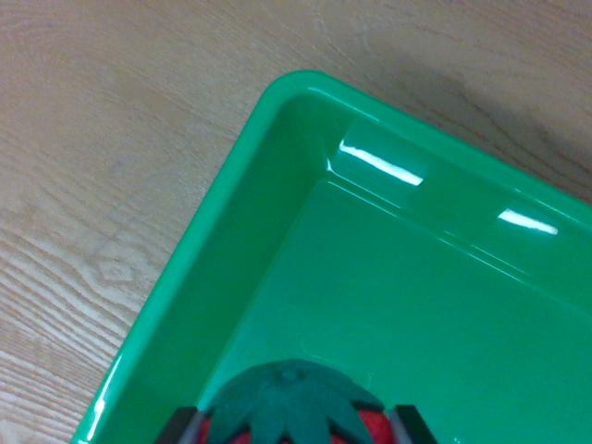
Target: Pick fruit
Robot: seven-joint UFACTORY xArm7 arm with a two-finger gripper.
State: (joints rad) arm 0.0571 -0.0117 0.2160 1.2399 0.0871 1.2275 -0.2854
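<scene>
Over green plastic tray [277, 120]: hand [294, 427] pinching red soft strawberry with green leafy cap [291, 398].
Hovering near corner wall; possibly clipping rim, loosening fruit.

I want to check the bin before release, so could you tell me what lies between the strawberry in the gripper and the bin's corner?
Nothing: in the wrist view, only bare green floor runs from the strawberry to the bin corner.

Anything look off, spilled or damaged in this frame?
Nothing stands out. The green bin looks intact and clean on the wooden table, and the strawberry sits between the gripper fingers over the bin.
</scene>
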